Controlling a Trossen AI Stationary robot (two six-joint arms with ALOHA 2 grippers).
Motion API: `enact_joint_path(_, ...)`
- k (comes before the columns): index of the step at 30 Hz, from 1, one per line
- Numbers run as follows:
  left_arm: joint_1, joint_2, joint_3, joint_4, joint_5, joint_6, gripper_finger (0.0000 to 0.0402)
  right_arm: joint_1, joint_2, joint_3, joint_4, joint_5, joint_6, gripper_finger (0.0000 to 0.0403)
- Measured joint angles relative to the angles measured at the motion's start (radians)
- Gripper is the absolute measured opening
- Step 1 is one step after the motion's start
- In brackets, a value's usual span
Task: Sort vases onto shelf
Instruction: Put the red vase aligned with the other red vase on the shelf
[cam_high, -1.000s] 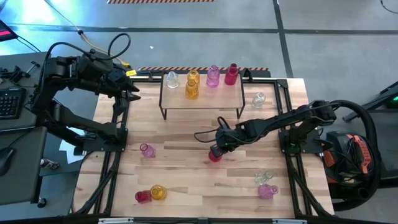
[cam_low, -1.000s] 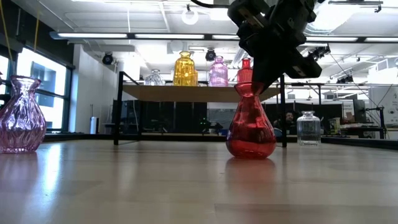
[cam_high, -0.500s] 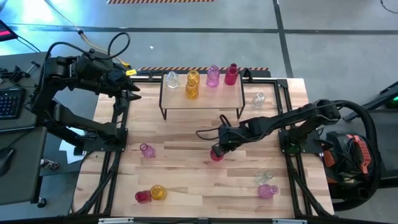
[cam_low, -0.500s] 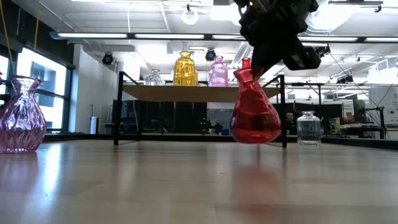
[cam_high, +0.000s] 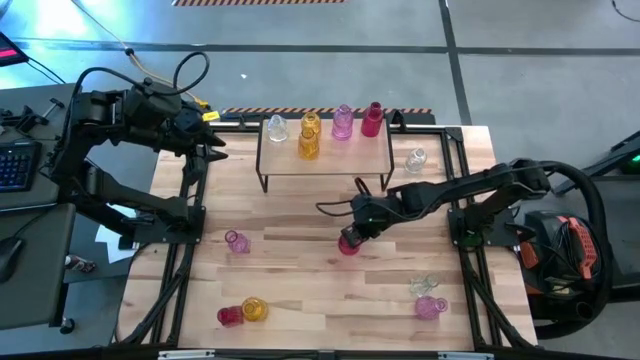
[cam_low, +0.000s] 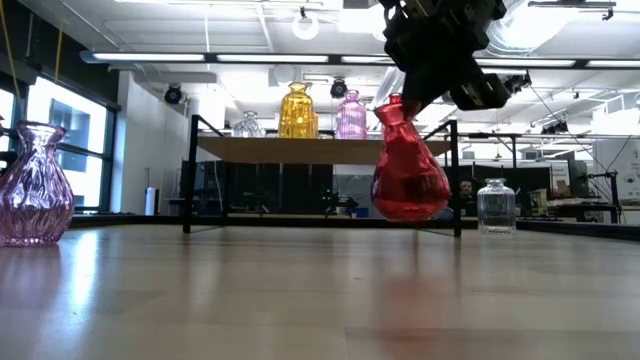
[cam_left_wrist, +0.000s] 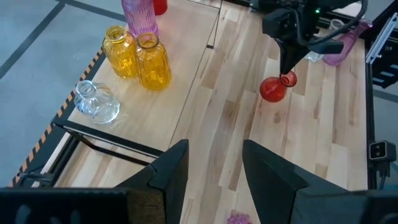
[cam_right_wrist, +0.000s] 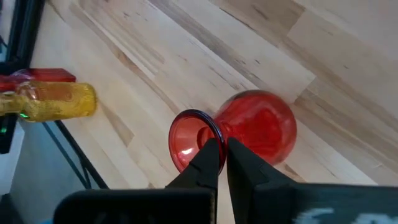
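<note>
Vases already fill much of the shelf (cam_high: 325, 150), so the right gripper (cam_high: 352, 232), pinched shut on the rim of the red vase (cam_low: 409, 175) hanging tilted just above the table, should rise well clear before crossing.

Grey concrete floor (cam_high: 300, 45) surrounds the table; the low view shows ceiling strip lights (cam_low: 160, 57) and a bright window (cam_low: 60, 140).
</note>
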Motion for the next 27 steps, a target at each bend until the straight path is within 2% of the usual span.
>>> enact_joint_path(15, 0.000, 0.000, 0.000, -0.001, 0.000, 0.000, 0.0140, -0.004, -0.030, 0.000, 0.006, 0.000, -0.008, 0.0000)
enact_joint_path(27, 0.000, 0.000, 0.000, -0.001, 0.000, 0.001, 0.0140, -0.076, -0.169, 0.000, -0.019, 0.026, -0.063, 0.0000)
